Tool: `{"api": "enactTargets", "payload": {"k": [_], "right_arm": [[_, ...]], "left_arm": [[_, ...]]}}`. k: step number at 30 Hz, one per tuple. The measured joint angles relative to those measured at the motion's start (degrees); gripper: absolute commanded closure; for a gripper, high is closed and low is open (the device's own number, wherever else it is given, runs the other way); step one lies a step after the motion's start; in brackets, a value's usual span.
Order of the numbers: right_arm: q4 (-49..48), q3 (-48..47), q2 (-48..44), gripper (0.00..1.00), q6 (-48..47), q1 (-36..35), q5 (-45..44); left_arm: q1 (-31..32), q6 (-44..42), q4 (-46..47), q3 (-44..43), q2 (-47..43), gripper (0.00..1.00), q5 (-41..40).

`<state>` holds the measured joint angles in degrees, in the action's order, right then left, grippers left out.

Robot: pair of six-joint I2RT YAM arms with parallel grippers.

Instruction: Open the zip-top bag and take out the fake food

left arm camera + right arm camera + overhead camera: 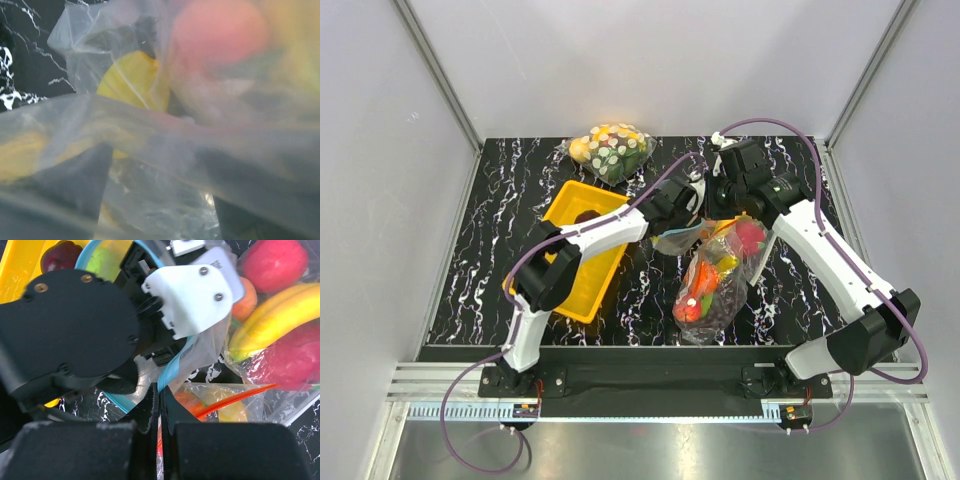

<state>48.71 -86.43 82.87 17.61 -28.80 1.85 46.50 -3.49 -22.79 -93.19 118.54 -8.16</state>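
Bench (pixel 490 260), black marbled top. Both arms reach to mid-bench and meet over the zip-top bag (pixel 197 352), which is lifted between them, just far of the larger bag of red and orange fruit (pixel 715 285).

Right gripper (pixel 160 400): fingers nearly together, a thin gap only, pinched on the bag's edge where the blue-teal strip (pixel 116 401) runs down to them.

Left gripper (pixel 160 197): its two dark fingers stand apart, seen through blurred clear film draped across the lens. Cannot tell whether they hold any film. From the right wrist view the teal strip curves past this gripper on both sides. Mouth looks parted.

Green ball (pixel 102 262) shows behind the strip at upper left. Cannot tell whether it is in the bag.

Dark red fruit (pixel 60 255) lies in the yellow bin (pixel 595 265), left of the grippers.

Yellow piece (pixel 132 80) behind film. Which bag holds it, cannot tell.

Dotted bag (pixel 610 150) at far edge, well apart.
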Motion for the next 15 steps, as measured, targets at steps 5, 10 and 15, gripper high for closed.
{"api": "enactTargets", "payload": {"k": [5,10,15], "right_arm": [[-0.6,0.2,0.0,1.0,0.0,0.1,0.9],[-0.9,0.4,0.3,1.0,0.3,0.2,2.4],[-1.3,0.5,1.1,0.99,0.3,0.6,4.5]], "left_arm": [[-0.3,-1.4,0.3,-2.4,3.0,0.19,-0.6],[-1.4,-1.7,0.7,-4.0,5.2,0.17,-0.8],[-2.3,-2.4,1.2,-7.6,7.4,0.18,-1.0]]}}
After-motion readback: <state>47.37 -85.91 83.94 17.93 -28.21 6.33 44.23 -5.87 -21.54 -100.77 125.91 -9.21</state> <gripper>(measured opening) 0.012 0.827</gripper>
